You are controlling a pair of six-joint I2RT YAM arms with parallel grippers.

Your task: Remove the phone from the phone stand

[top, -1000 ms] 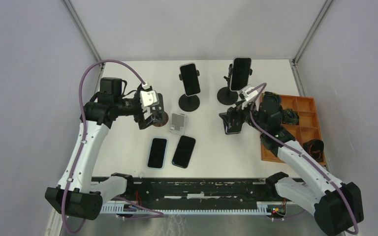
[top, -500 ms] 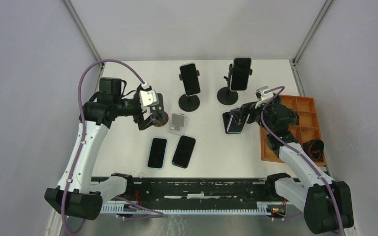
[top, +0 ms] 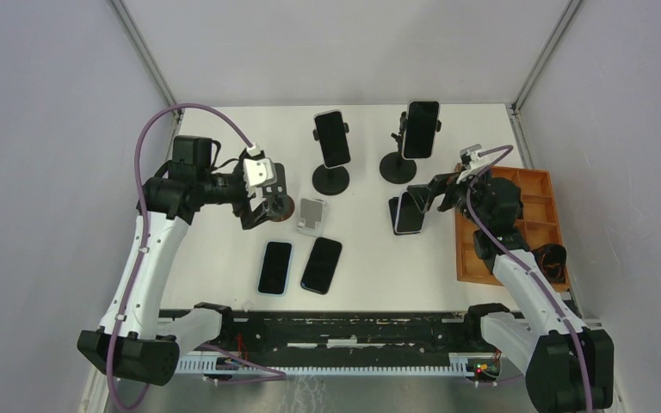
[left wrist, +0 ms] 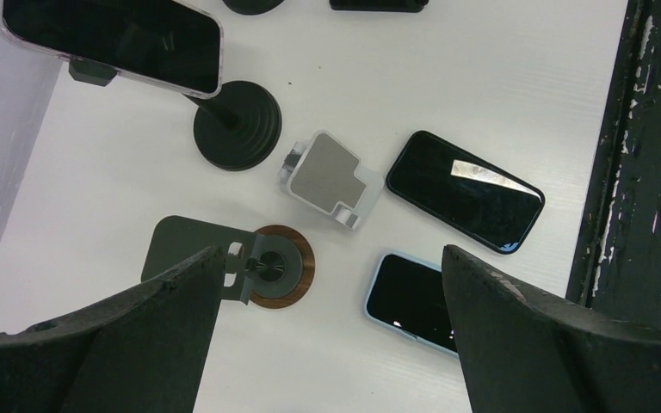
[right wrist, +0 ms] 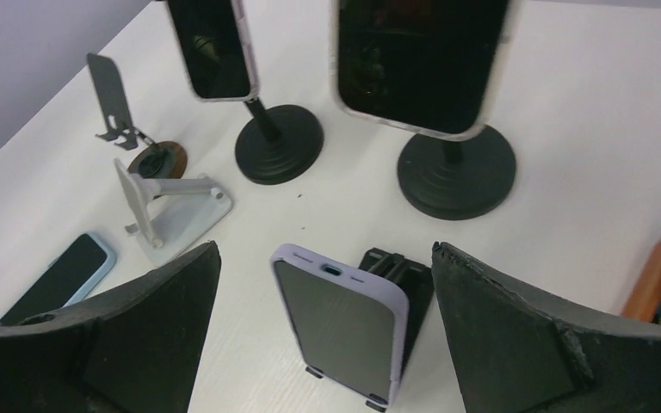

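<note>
On a black stand [right wrist: 396, 265], glossy lilac-cased phone [right wrist: 337, 325]

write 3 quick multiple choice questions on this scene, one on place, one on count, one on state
1. Where is the orange tray?
A. at the table's right edge
B. at its left edge
C. in its centre

2. How many phones lie flat on the table?
A. one
B. two
C. four

3. The right gripper is:
A. open
B. shut on a phone
C. shut on the tray

Answers:
1 A: the tray lies along the right edge, beside the right arm.
2 B: a blue-cased one and a black one lie side by side.
3 A: its fingers stand wide apart, either side of the lavender phone, clear of it.
</note>
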